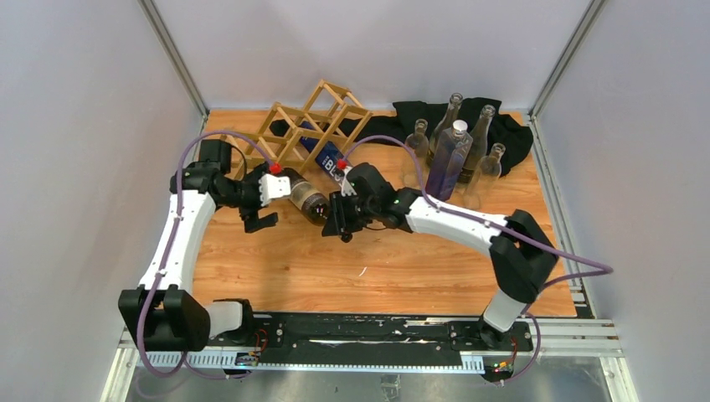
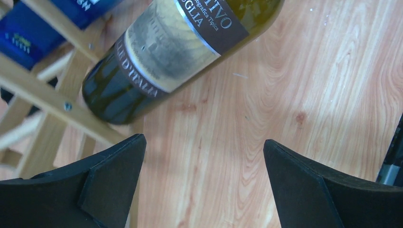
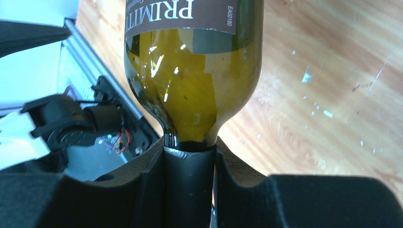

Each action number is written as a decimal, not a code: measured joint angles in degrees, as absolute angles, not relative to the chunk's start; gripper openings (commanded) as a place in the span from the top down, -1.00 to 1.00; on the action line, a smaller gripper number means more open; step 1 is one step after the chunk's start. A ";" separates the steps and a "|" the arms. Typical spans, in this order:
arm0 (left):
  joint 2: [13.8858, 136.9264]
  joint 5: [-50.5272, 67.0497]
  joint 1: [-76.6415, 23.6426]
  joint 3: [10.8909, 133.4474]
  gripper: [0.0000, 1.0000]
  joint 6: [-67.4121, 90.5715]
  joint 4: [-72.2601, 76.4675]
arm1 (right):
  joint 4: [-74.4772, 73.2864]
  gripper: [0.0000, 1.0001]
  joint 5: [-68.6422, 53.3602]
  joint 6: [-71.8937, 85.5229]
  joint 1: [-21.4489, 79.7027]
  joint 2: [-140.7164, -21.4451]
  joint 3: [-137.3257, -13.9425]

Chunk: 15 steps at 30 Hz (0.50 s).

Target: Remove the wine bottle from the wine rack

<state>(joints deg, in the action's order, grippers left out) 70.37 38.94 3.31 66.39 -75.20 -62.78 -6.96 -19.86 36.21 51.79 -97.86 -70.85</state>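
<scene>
**Beside the wine rack: bottle clamped at the neck**

Just in front of the wine rack (image 1: 310,126), we see the right arm stretched low across the table (image 1: 335,268), elbow bent and wrist turned toward the rack. The right gripper (image 3: 190,156) is closed around the dark neck of the wine bottle (image 3: 195,71), with both fingers pressed against it just past the shoulder. The bottle lies at a slant with its base toward the rack's near left corner. We cannot tell whether the glass touches the sticks there.

The left arm curls in from the rack's left side. The left gripper (image 2: 204,142) hangs just beside the bottle's base, fingers spread wide with nothing between them.

A blue bottle (image 1: 331,155) sits in one rack cell. To the right of the rack, clear bottles (image 1: 456,151) stand beside a black cloth (image 1: 511,134).
</scene>
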 measured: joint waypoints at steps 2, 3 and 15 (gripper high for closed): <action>70.08 38.17 0.10 66.41 -1.00 -76.51 -62.76 | -7.75 1.00 -20.78 36.14 51.81 -94.45 -68.97; 70.02 37.67 -1.30 66.41 -1.00 -77.10 -62.74 | -8.23 1.00 -21.39 35.99 51.83 -92.62 -68.45; 68.86 30.39 -12.21 67.20 -1.00 -83.57 -64.25 | -18.20 1.00 -22.06 32.91 51.59 -77.58 -67.40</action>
